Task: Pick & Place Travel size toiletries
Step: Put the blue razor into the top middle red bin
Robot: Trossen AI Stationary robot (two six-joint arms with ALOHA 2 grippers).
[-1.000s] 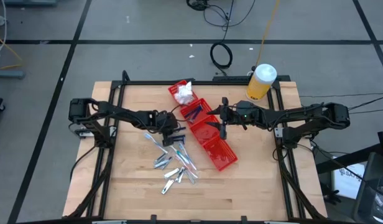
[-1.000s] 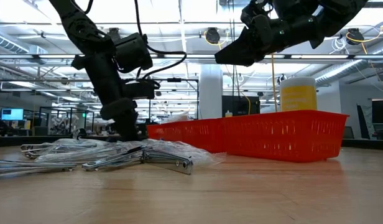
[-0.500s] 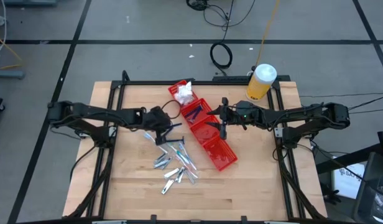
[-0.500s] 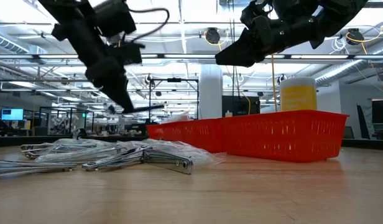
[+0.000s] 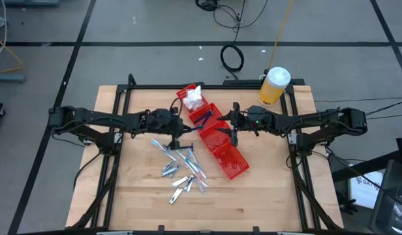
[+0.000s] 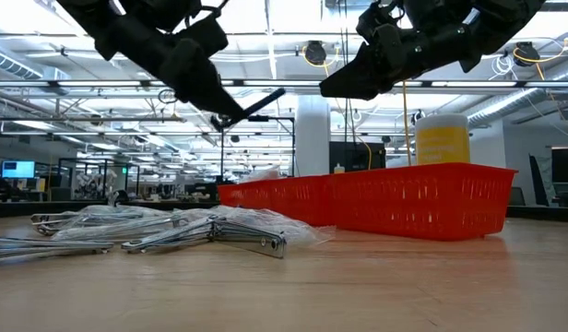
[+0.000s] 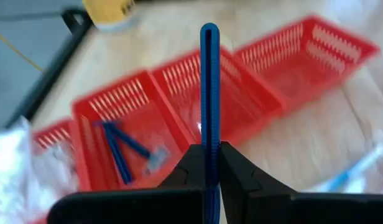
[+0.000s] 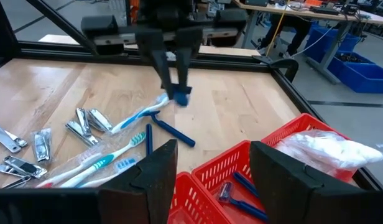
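Observation:
My left gripper (image 5: 179,125) is shut on a dark blue stick-like piece (image 7: 209,93), held above the table between the pile and the red bins (image 5: 217,137). The remaining travel size toiletries (image 5: 181,168), wrapped toothbrushes, silvery clippers and two more blue pieces (image 8: 173,132), lie flat on the wood. One bin holds blue pieces (image 7: 126,146), and the far one holds white packets (image 5: 194,98). Over the middle bins my right gripper (image 8: 210,180) waits open, with nothing between its fingers. My left gripper pinches the blue piece near one end (image 7: 209,163) between its two fingers. The fingers slant down from the table's left side. Most of the piece juts out past the fingertips toward the bins, its free end (image 6: 279,92) tilted upward, lifted clear of the table.
A tall yellow bottle with a white cap (image 5: 274,86) stands at the table's far right corner. The black frame rails (image 5: 119,150) run along both sides. Bare wood lies near the front edge (image 5: 207,212).
My left gripper has risen from the pile with the blue piece and tipped from pointing steeply down to a shallower slant. The piece has come off the table and now points toward the bins.

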